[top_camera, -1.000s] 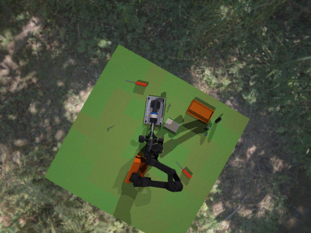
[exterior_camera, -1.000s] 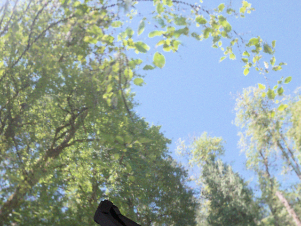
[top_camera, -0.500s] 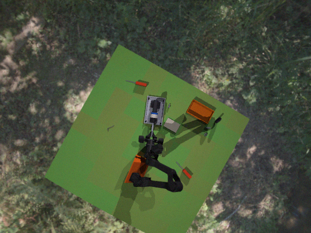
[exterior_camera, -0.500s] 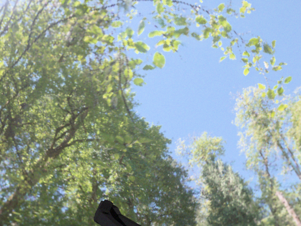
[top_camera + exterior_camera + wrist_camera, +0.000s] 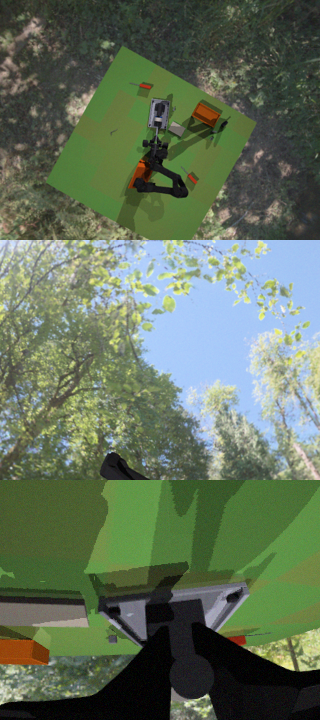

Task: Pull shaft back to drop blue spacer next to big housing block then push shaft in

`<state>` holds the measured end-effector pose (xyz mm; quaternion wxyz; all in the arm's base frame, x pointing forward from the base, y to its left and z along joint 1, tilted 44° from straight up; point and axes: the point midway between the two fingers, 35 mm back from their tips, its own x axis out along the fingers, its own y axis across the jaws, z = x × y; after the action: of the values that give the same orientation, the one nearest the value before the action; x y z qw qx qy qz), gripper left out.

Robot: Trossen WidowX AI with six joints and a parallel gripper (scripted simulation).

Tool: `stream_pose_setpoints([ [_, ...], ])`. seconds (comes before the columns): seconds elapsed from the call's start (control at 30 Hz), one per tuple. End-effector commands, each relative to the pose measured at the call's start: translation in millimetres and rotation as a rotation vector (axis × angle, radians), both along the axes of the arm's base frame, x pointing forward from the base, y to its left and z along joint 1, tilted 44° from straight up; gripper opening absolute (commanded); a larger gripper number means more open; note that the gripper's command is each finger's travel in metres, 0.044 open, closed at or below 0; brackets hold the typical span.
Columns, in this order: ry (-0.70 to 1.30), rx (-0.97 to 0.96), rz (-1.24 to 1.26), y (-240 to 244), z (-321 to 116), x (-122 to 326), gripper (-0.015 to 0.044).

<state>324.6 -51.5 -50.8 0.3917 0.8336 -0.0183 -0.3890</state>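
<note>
Shaft gripped for a measured pull

The pincer (image 5: pixel 156 141) (image 5: pixel 180 631) is clenched on the shaft (image 5: pixel 156 133) (image 5: pixel 192 676) outside the grey tray (image 5: pixel 149 113) (image 5: pixel 226 590), leaving room for the spacers. The shaft reaches through the small black support (image 5: pixel 157 124) (image 5: pixel 192 609) toward the big housing block (image 5: pixel 159 107). The blue spacer (image 5: pixel 161 117) sits beside that block, a white spacer (image 5: pixel 158 119) behind it. Drawing back probably frees blue first; overshooting could drop white.
</note>
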Motion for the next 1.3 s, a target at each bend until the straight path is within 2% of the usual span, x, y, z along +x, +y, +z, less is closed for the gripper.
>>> stream_pose_setpoints([
  [0.0, 0.000, 0.000, 0.000, 0, 0, 0, 0.0000],
  [1.27, 0.000, -0.003, 0.001, 2, -2, 10, 0.0000],
])
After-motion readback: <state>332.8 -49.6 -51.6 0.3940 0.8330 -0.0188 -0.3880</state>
